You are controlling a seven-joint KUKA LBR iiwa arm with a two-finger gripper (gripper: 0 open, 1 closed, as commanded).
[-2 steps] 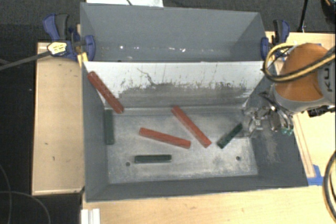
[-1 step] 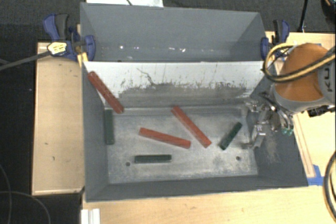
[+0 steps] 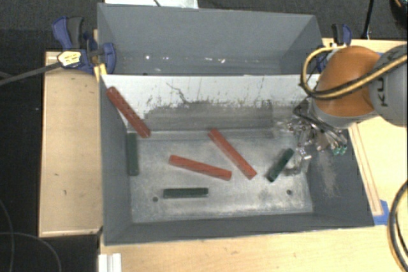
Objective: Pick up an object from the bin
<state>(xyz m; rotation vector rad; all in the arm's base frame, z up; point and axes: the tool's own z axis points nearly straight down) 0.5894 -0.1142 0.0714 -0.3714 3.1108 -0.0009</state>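
My gripper [image 3: 299,159] hangs at the right side of the bin, just beside the upper end of a short dark green bar [image 3: 278,165] that lies tilted on the floor. I cannot make out how the jaws stand, nor whether they touch the bar. To the left of it a red-brown bar [image 3: 231,153] lies diagonally, and a second red-brown bar [image 3: 199,167] lies flatter near the middle.
Another dark green bar [image 3: 185,192] lies near the front wall. A third green bar [image 3: 132,154] rests along the left wall, with a red-brown bar [image 3: 127,112] leaning in the back left corner. The arm's orange cover and cables sit over the bin's right rim.
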